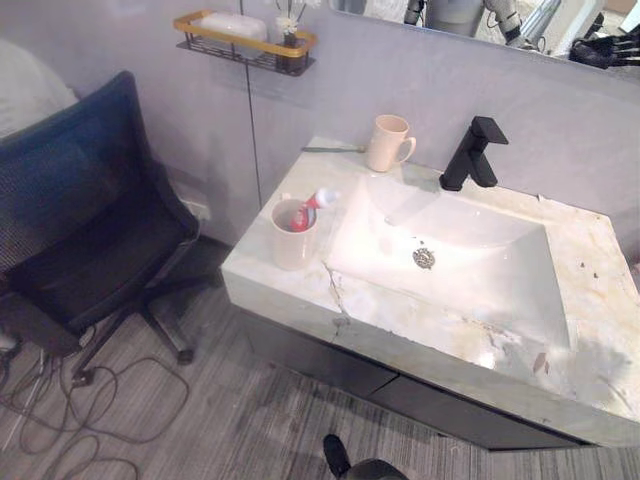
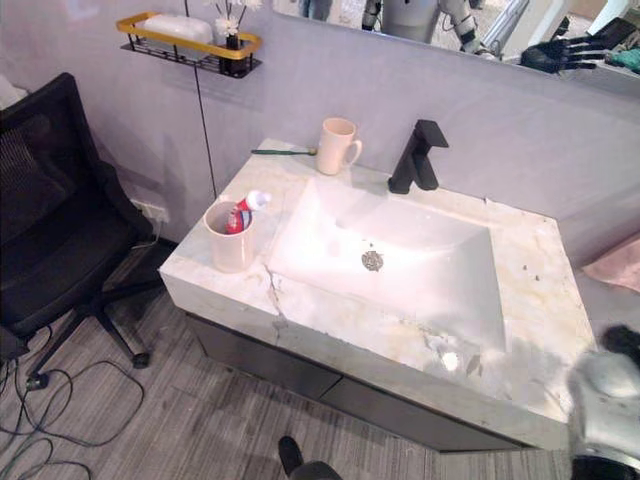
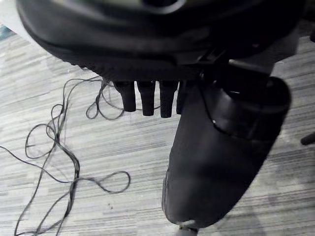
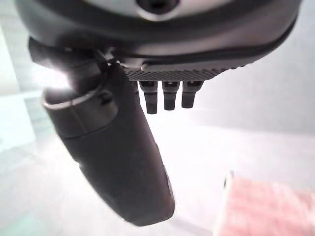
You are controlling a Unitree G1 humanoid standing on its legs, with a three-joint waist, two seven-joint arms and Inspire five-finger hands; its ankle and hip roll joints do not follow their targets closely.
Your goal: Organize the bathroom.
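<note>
Bathroom counter [image 1: 590, 290] with nothing in either hand

You have 1 cup [image 1: 293, 235] holding a toothpaste tube [image 1: 310, 210] at the counter's left edge, a toothbrush [image 2: 283, 152] lying beside the mug [image 1: 388, 143]; left hand [image 3: 147, 98] and right hand [image 4: 165, 96] fingers are spread open, holding nothing

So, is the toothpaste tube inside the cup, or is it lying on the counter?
Inside. The toothpaste tube stands tilted in the cup at the counter's front left corner, its white cap above the rim.

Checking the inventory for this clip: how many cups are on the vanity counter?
2. One cup holding a toothpaste tube stands at the counter's front left corner; a handled mug stands at the back, left of the black faucet. None seems hidden.
</note>
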